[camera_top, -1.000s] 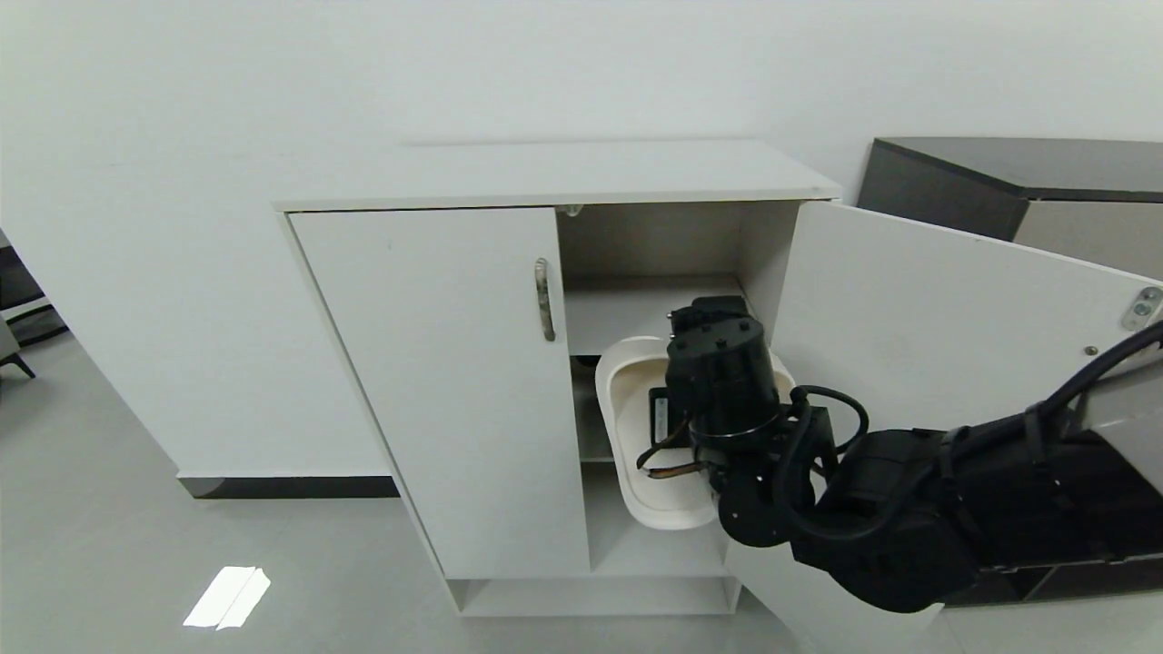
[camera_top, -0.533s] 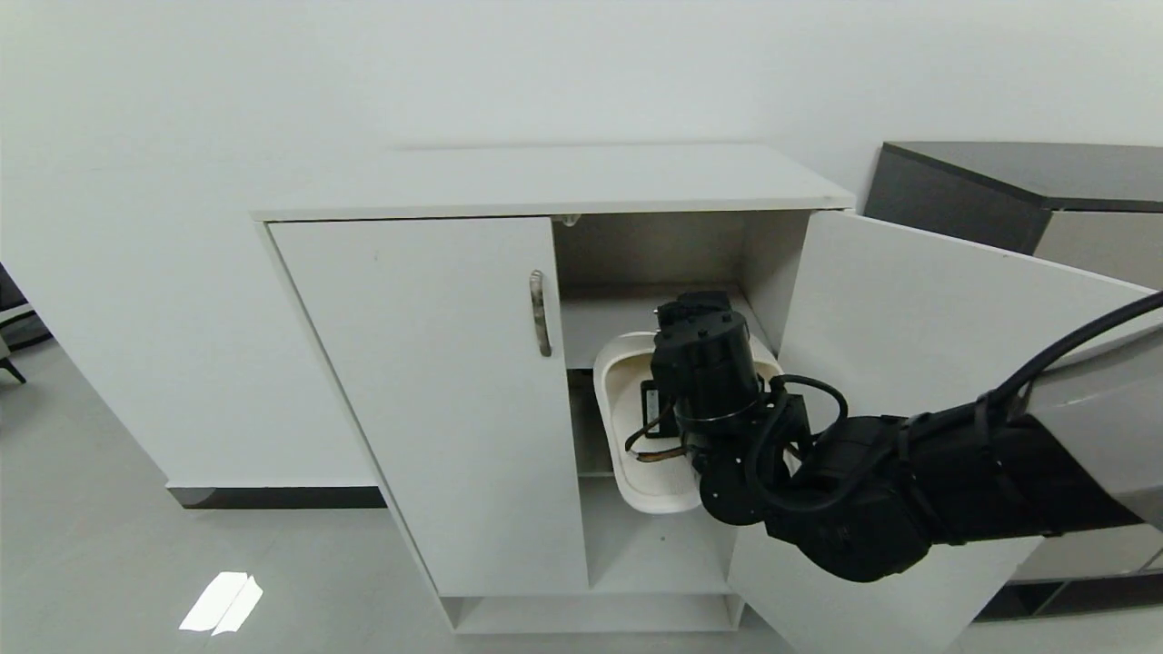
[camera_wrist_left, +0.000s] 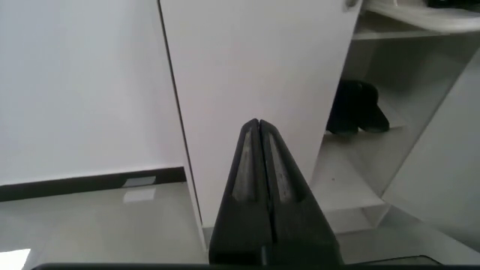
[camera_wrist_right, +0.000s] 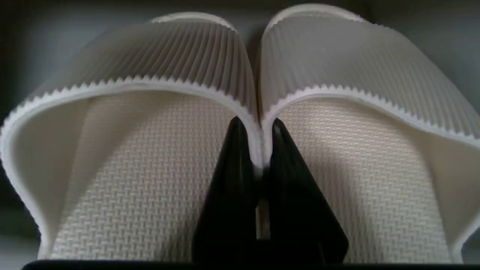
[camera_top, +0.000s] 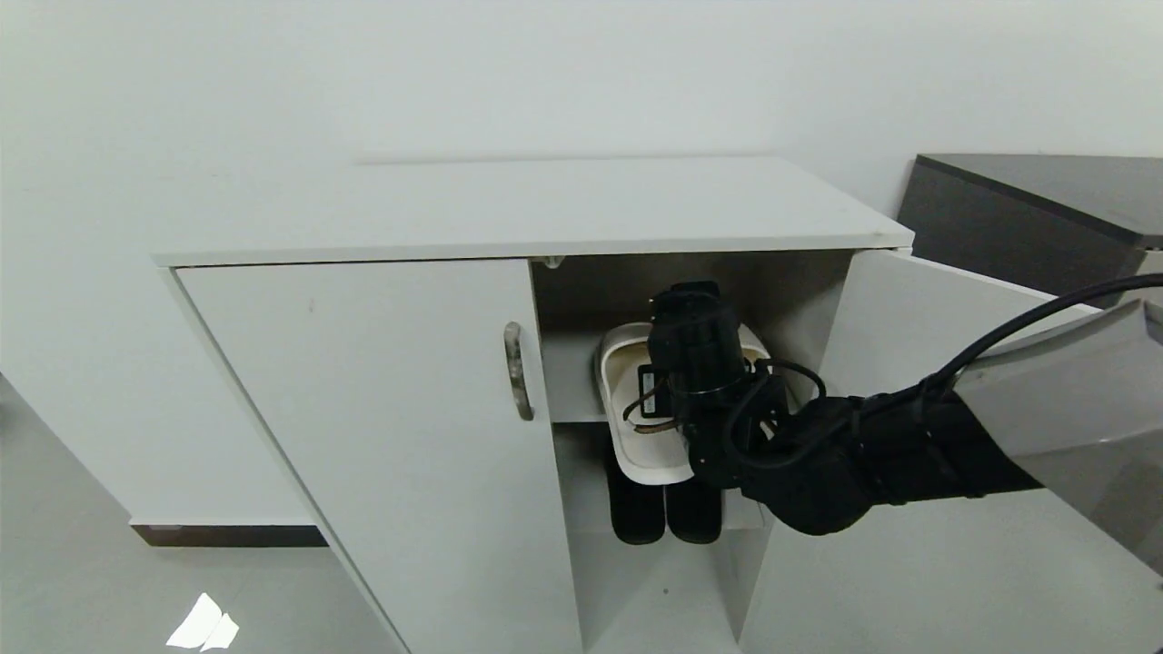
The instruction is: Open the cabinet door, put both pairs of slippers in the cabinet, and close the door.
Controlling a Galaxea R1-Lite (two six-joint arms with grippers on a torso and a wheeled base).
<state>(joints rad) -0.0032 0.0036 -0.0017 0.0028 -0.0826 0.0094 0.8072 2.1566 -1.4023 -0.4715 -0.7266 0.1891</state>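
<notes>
White slippers (camera_wrist_right: 150, 157): pair, pinched at inner edges by right gripper (camera_wrist_right: 257, 142), at open cabinet (camera_top: 509, 209) upper shelf (camera_top: 571, 380). Black slippers (camera_top: 663, 513): one level lower. Left gripper (camera_wrist_left: 259, 131): fingers pressed together, empty.

In the head view, the right arm's wrist, reaching into the cabinet (camera_top: 509, 204), covers most of the white slippers (camera_top: 627, 427). Only one sole and heel show there. The wrist also hides the fingers of the right gripper (camera_wrist_right: 259, 131). In the right wrist view the pair's heel ends run past the picture's edge, and the adjoining strap edges vanish between the pinched fingers. The black slippers (camera_top: 663, 513) on the cabinet's lower shelf show near ends only. The cabinet's base and open door (camera_top: 909, 563) are cut off by the head view's lower edge.
</notes>
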